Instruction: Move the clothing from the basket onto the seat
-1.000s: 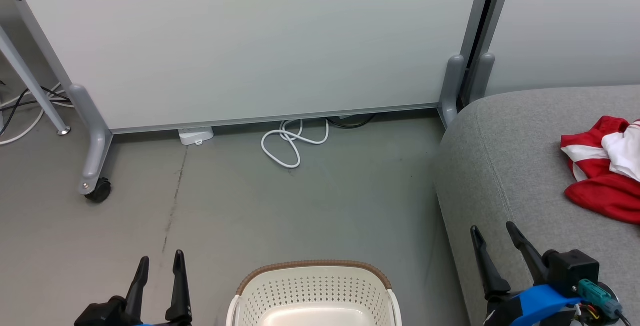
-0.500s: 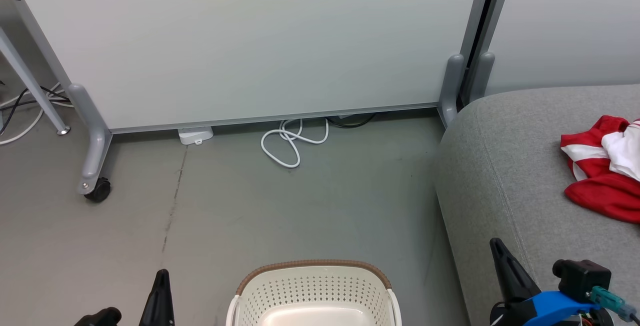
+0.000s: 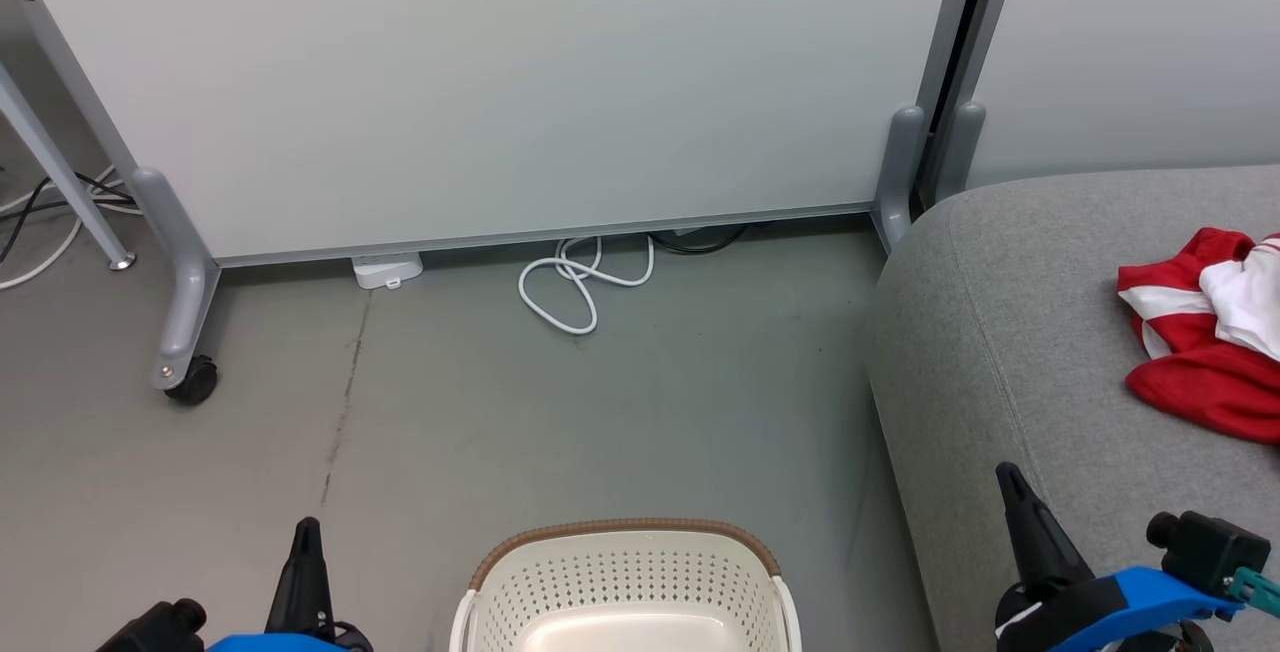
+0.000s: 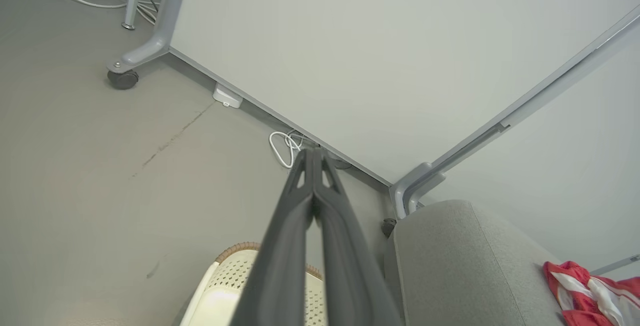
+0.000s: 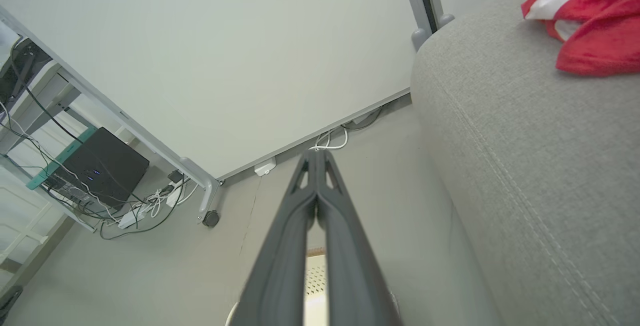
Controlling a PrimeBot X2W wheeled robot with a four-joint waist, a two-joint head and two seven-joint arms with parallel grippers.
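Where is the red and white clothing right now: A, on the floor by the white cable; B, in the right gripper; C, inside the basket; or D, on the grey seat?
D: the clothing lies bunched on the seat, apart from the basket, and the right gripper is shut on nothing.

The left gripper point(image 3: 306, 530) and right gripper point(image 3: 1006, 477) have long matte-black tapering fingers point(image 5: 287, 251) with triangular cut-outs point(image 5: 301, 179) near the tips. Bright blue shells point(image 3: 1150, 594) cover both wrists. At the right one's three o'clock sits a black block point(image 3: 1200, 544) with a teal plug point(image 3: 1257, 587).
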